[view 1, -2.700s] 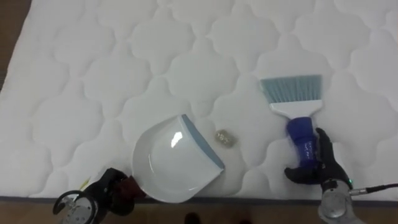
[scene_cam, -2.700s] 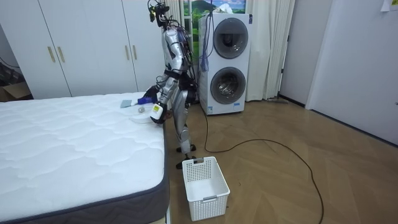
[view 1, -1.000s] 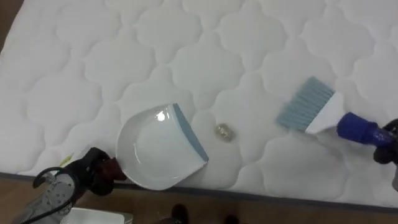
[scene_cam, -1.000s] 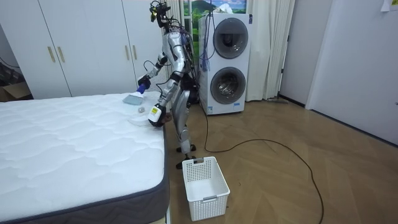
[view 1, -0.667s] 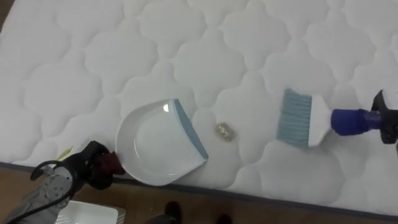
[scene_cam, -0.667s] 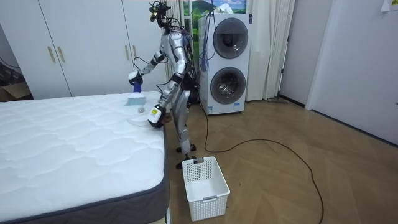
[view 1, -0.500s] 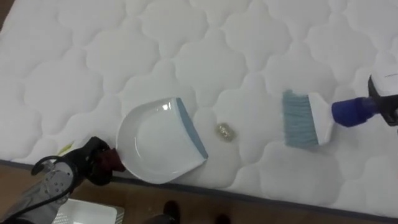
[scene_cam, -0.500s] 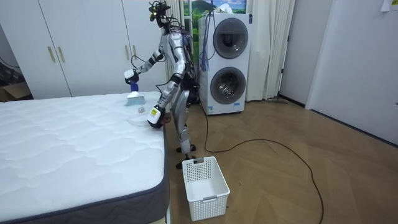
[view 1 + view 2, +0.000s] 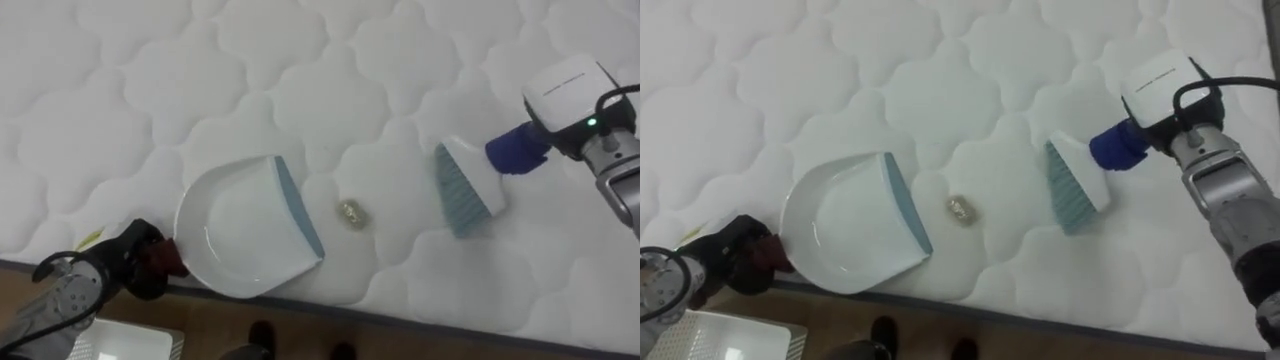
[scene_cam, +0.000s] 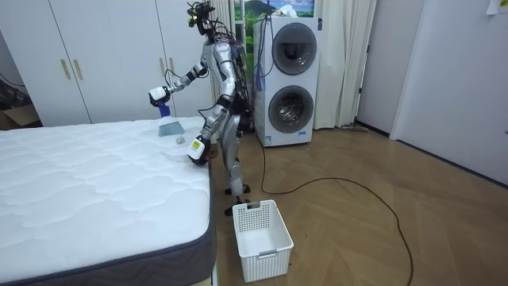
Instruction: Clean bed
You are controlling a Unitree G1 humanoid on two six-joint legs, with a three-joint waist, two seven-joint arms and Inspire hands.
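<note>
**left eye view.** the scrap lies on the bed between the dustpan and the brush, apart from both. the left hand is curled round the dustpan's handle at the bed's edge, with the lip toward the scrap. the right hand is closed on the brush's blue handle, so far as its back lets us see. since 2.7 s ago the brush has turned: its bristles, then pointing away, now face the scrap from the right, low over the quilting. we cannot tell whether they touch. the scrap has kept its place, but the dustpan has shifted a little away from it. we judge the sweep set up but not begun.

**room view.** the robot stands at the bed's side, with a basket on the floor by the bed. its right arm, earlier low beside the dustpan, now reaches out over the bed.
</note>
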